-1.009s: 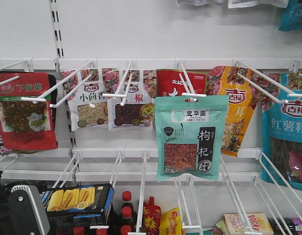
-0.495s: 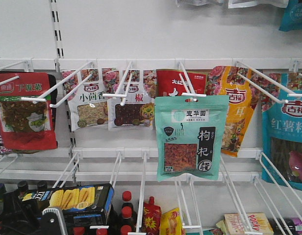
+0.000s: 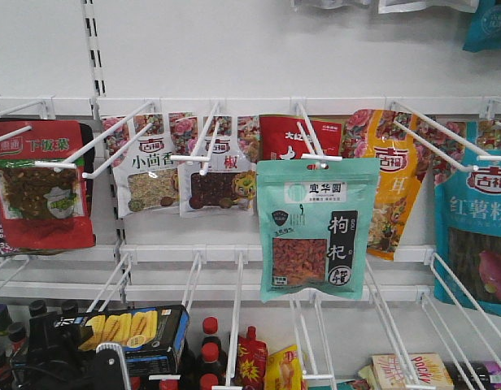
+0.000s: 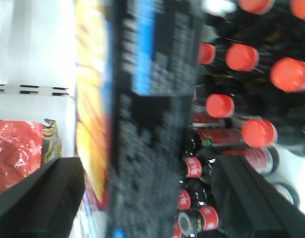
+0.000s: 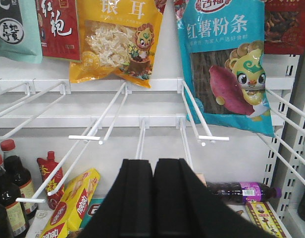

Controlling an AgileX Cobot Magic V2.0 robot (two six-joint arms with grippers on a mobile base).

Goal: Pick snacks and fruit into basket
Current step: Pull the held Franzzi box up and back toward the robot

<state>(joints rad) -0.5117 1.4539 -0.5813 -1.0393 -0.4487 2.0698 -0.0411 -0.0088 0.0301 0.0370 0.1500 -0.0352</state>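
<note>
1. Black fingers of the left gripper [image 4: 145, 168] stand spread to either side of the black-and-blue corn box [image 4: 142, 124]. The wrist view is blurred, so the box's small print is unreadable, and I cannot tell whether either finger touches it.
2. The right gripper [image 5: 153, 198], also black, has its two fingers pressed together with nothing between them, in front of the lower wire pegs [image 5: 118, 119].
3. In the front view the corn box lies at the left end of the lower shelf, with yellow cobs pictured on its face.
4. Dark bottles with red caps [image 4: 241, 57] crowd the shelf just beside the box. Their labels are too blurred to read.
5. Toward the right end of that shelf lies a yellow carton [image 3: 413, 370] marked POCKY.
6. The mint-green pouch [image 3: 318, 227] hangs upright at the front tip of a peg near the middle of the rail. It bears the black characters 枸杞, and its window shows dried red berries.
7. Farther back on the rail:
   - A red pouch [image 3: 43, 183] reading 下饭菜 hangs at the left end and holds brown contents.
   - An orange-yellow pouch [image 5: 115, 39] reading 银耳 holds pale, frilly pieces.
   - A blue pouch [image 5: 227, 64] reading 红薯粉条 hangs at the right end and holds dark strands.
</note>
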